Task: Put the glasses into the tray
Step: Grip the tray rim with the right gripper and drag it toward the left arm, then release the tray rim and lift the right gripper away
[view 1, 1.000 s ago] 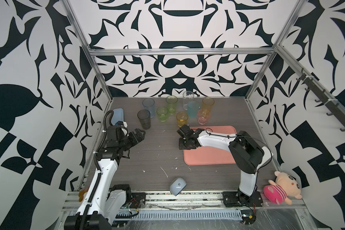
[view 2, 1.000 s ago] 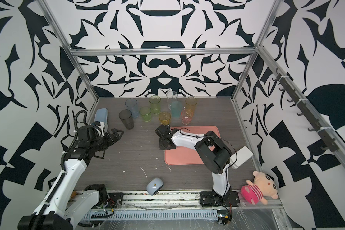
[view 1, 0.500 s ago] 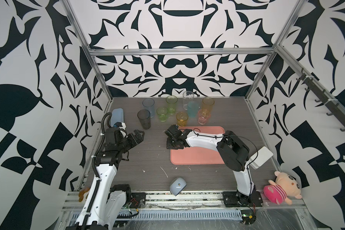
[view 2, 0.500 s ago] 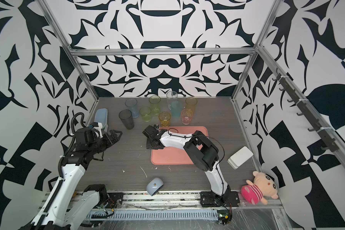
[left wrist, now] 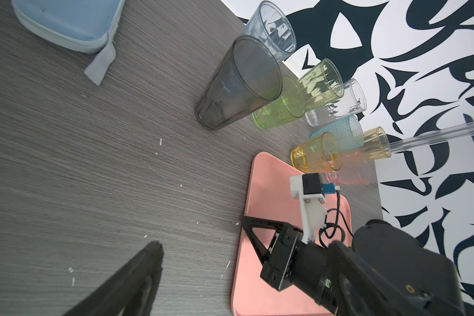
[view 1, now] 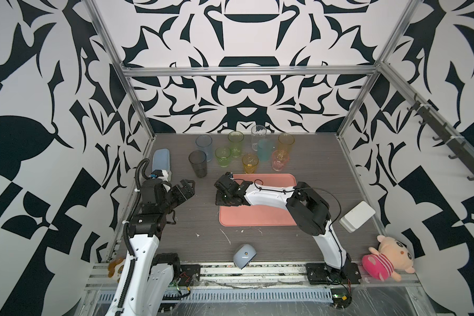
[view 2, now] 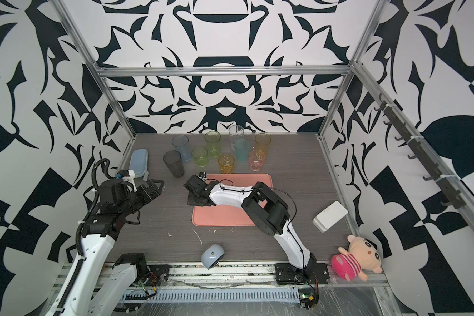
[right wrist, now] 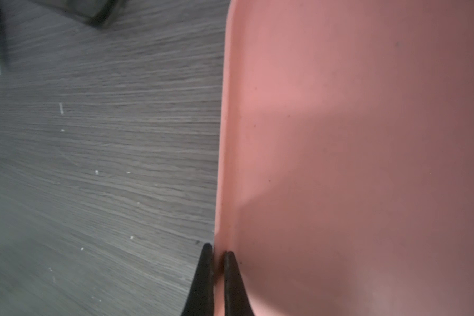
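Observation:
Several tinted glasses stand upright on the table behind the tray, none in it; the grey glass (view 1: 198, 164) is the leftmost, the pink glass (view 1: 280, 160) is near the right, and the orange glass (view 1: 250, 163) almost touches the tray's far rim. The salmon-pink tray (view 1: 257, 216) (view 2: 222, 216) lies flat mid-table. My right gripper (view 1: 219, 198) (right wrist: 218, 262) is shut on the rim of the tray's left edge, one finger inside and one outside. Over bare table to the left, my left gripper (view 1: 188, 188) (view 2: 155, 188) hangs open and holds nothing.
A pale-blue oblong box (view 1: 161, 161) lies by the left wall behind the left arm. A pale-blue rounded mouse-like object (view 1: 244, 255) sits near the front edge. A white box (view 1: 357, 216) and a plush toy (view 1: 386, 258) lie at the right.
The right gripper has dragged the tray leftward across the table, away from the white box. The left arm has barely shifted and stays open.

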